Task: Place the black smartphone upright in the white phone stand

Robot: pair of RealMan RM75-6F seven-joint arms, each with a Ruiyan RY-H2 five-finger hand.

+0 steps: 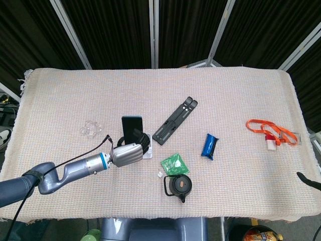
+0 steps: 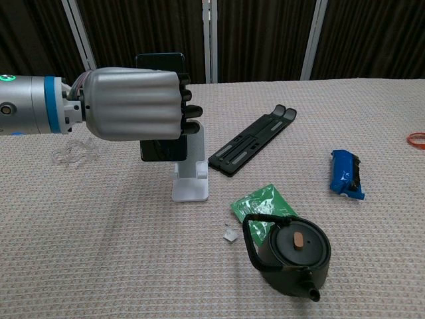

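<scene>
My left hand (image 2: 133,103) grips the black smartphone (image 2: 159,61) upright, fingers wrapped around its middle, so only its top and bottom edges show. The phone (image 1: 132,126) hangs just left of the white phone stand (image 2: 190,189), hiding only the left part of the back plate. Its lower edge is just above the stand's ledge; I cannot tell whether they touch. In the head view my left hand (image 1: 128,153) covers the stand (image 1: 147,152) except one corner. Only a dark sliver of my right hand (image 1: 307,179) shows at the right edge.
A black folding stand (image 2: 252,139) lies just right of the phone stand. A green packet (image 2: 263,203), a black teapot (image 2: 292,252) and a blue packet (image 2: 346,174) sit to the front right. A clear plastic piece (image 1: 91,129) lies left; an orange lanyard (image 1: 271,130) far right.
</scene>
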